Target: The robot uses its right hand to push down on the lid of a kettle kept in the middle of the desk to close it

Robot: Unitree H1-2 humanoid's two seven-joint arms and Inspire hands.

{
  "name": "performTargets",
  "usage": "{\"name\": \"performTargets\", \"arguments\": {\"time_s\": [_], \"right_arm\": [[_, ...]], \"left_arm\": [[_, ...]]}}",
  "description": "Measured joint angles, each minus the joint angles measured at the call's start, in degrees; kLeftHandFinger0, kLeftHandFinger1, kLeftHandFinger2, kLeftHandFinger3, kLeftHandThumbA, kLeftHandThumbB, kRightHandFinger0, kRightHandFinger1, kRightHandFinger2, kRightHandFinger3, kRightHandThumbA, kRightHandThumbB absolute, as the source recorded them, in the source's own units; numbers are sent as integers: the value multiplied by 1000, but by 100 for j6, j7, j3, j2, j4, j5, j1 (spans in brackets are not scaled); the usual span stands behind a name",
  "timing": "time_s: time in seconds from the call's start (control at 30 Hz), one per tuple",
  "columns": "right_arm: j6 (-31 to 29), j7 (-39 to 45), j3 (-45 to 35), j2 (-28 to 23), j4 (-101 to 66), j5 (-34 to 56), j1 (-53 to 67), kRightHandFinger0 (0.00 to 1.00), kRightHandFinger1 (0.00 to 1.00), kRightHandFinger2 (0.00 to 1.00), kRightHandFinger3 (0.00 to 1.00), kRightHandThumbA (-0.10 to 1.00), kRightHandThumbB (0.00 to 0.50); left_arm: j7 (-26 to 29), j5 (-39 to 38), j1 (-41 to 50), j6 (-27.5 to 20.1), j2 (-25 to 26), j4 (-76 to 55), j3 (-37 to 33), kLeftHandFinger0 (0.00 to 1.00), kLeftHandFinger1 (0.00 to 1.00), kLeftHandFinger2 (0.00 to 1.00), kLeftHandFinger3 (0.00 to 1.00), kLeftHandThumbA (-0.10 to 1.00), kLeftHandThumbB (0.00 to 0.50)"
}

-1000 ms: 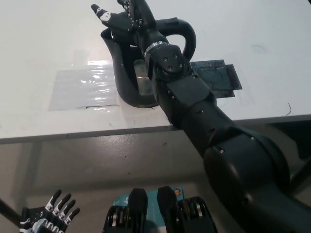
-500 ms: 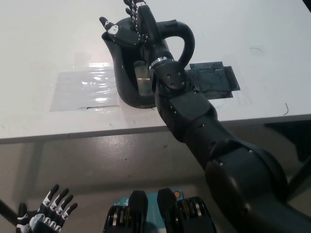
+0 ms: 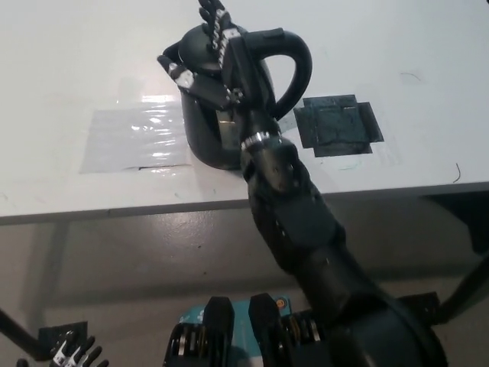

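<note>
Right hand (image 3: 218, 57) lay flat on the kettle (image 3: 221, 99) lid (image 3: 200, 47); fingers spread, gripping nothing.
Pressing step done; next, withdrawing the right hand from the kettle seemed needed; left hand (image 3: 72, 355) rested low.

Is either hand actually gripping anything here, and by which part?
Nothing is gripped. The black right hand lies flat, fingers extended, on the top of the black plastic kettle, not around its handle. The black-and-white left hand rests low, holding nothing.

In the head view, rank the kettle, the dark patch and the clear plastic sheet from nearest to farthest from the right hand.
1. Kettle: directly under the right hand, which lies across its top.
2. Dark patch: on the desk, picture right of the kettle.
3. Clear plastic sheet: on the desk, picture left; too close to the patch to rank firmly.
</note>
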Motion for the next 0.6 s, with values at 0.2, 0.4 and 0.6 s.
{"name": "performTargets", "arguments": {"time_s": [0.2,0.4,0.6], "right_arm": [[225,81,179,-67,-1449,6,1057,1000,1000,1000,1000,743,185],[481,146,296,-433,-2765,16,2395,1000,1000,1000,1000,642,222],[650,247,343,-1040,-4043,31,3807,1000,1000,1000,1000,637,233]], "left_arm": [[1,1,-78,22,0,1,5,1000,1000,1000,1000,1000,492],[1,4,-155,29,0,2,8,1000,1000,1000,1000,1000,491],[2,4,-199,30,0,10,18,1000,1000,1000,1000,1000,490]]}}
